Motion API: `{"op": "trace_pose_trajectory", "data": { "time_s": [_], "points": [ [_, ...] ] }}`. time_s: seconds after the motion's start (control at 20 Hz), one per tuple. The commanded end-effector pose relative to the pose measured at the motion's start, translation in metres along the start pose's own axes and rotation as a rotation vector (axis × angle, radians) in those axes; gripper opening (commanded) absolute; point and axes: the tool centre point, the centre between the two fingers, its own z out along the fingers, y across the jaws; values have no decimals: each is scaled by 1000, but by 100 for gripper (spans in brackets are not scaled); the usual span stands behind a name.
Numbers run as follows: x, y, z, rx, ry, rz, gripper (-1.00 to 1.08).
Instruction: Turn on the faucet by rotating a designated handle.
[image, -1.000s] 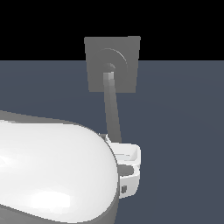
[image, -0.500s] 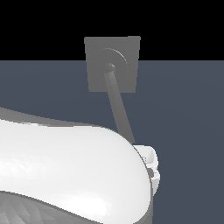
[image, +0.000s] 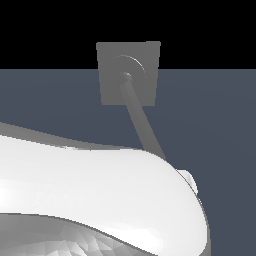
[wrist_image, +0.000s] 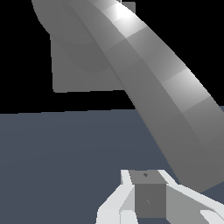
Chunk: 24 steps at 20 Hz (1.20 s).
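Note:
The faucet (image: 128, 73) is a matte grey square plate with a round hub, standing at the back in the exterior view. Its handle (image: 144, 126), a long grey bar, runs from the hub down toward the exterior view's right, and its tip is hidden behind my white arm. Only a small white part of my hand (image: 188, 181) shows there. In the wrist view the handle (wrist_image: 175, 109) sweeps close past my gripper (wrist_image: 146, 180), whose fingers sit together with no gap, beside the bar and not around it. The plate (wrist_image: 83, 65) shows behind.
My glossy white arm (image: 90, 200) fills the lower part of the exterior view toward its left and hides the gripper and the handle's tip. A flat dark blue-grey floor (image: 220, 125) lies around the faucet.
My arm has moved toward the exterior view's right. The handle has swung with it, its lower end now further right, and the gripper is now almost fully hidden behind the arm.

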Motion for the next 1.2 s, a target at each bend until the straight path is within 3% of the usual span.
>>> {"op": "trace_pose_trajectory", "data": {
  "time_s": [0.0, 1.15],
  "points": [
    [2, 5, 0, -4, -2, 2, -100],
    [66, 70, 2, -8, 19, -4, -100]
  ]
}}
